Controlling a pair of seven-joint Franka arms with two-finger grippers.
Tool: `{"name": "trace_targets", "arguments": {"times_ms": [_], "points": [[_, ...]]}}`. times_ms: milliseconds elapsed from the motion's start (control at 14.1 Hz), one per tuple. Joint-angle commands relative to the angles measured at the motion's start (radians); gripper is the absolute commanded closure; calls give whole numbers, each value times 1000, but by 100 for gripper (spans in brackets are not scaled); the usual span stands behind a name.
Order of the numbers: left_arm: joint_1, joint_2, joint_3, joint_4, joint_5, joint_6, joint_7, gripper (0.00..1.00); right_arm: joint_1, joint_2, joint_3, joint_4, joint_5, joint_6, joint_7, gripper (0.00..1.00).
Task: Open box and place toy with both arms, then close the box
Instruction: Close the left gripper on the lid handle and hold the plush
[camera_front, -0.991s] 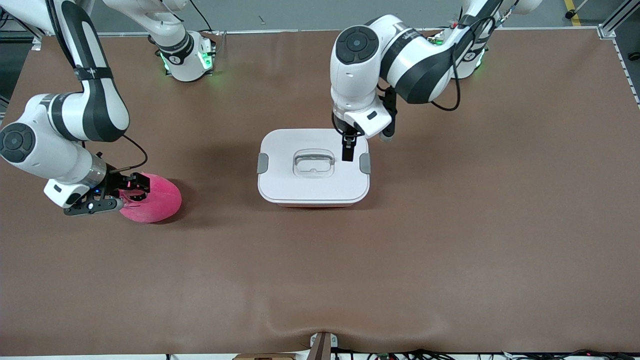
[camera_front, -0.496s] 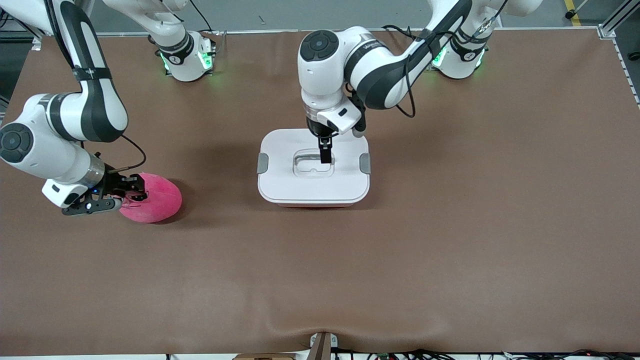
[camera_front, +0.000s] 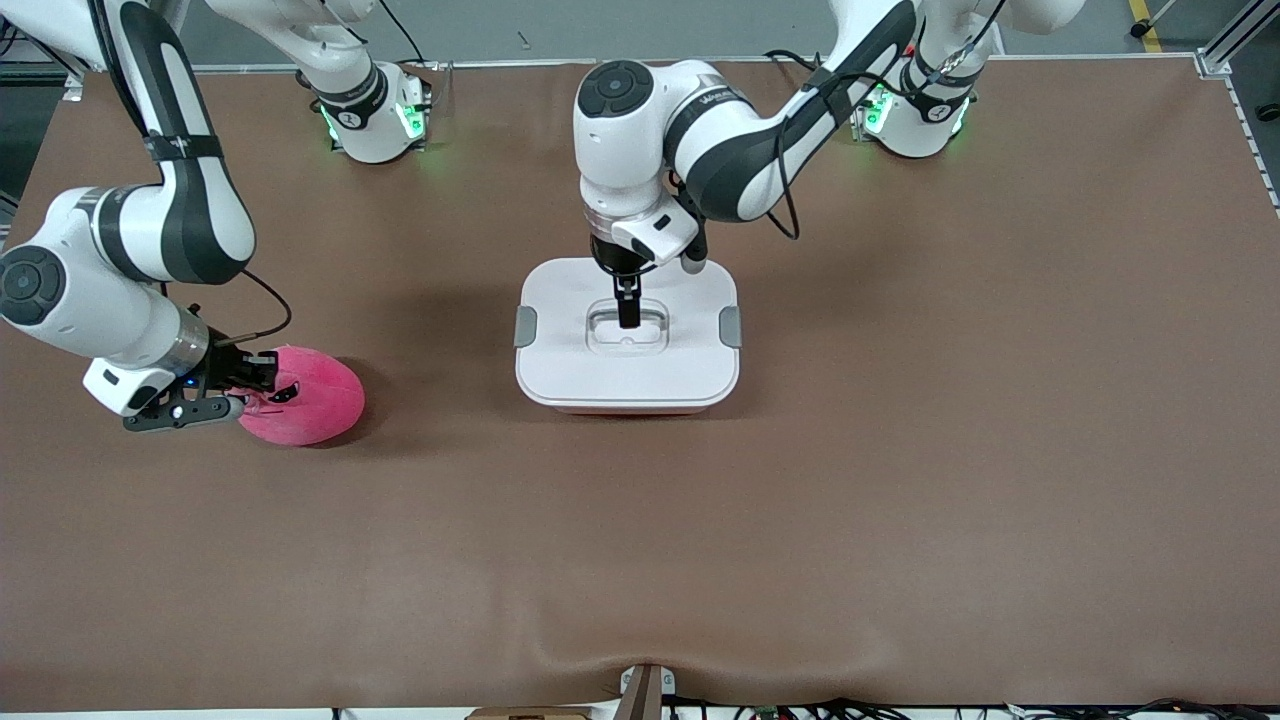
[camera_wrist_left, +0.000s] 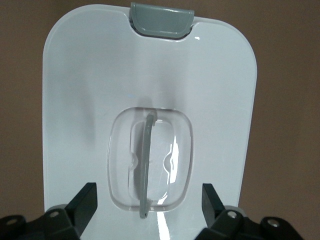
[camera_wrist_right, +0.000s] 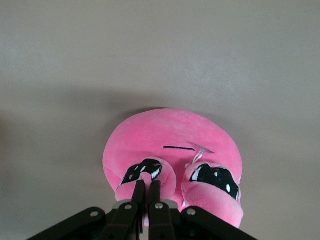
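The box (camera_front: 570, 300) stands mid-table with its white lid on, both grey clips (camera_front: 525, 326) at the sides. My left gripper (camera_front: 627, 312) hangs over the clear recessed handle (camera_front: 627, 335). In the left wrist view it (camera_wrist_left: 148, 189) is open, with one finger on each side of the handle (camera_wrist_left: 145, 165) above the lid (camera_wrist_left: 90, 75). The pink plush toy (camera_front: 315, 395) lies toward the right arm's end of the table. My right gripper (camera_front: 262, 385) is shut on a small bump of the toy (camera_wrist_right: 175, 135) by its dark eye, as the right wrist view (camera_wrist_right: 147, 185) shows.
The brown table mat (camera_front: 900, 450) spreads round the box and toy. Both arm bases (camera_front: 375, 115) stand along the table edge farthest from the front camera. A small mount (camera_front: 645, 690) sits at the edge nearest that camera.
My left gripper has moved from over the clip at the left arm's end of the lid to over the centre handle. My right gripper has stayed at the toy.
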Motion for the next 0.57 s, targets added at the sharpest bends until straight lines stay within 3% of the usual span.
{"name": "trace_targets", "arguments": {"times_ms": [0,496], "points": [[-18,35,8,26,35,7,-40,10,1,-13,4,36,-6,-35,-13,100],[-17,80,10,30,60,9,-40,17,44,-14,8,213,-7,-279,-72,100]]}}
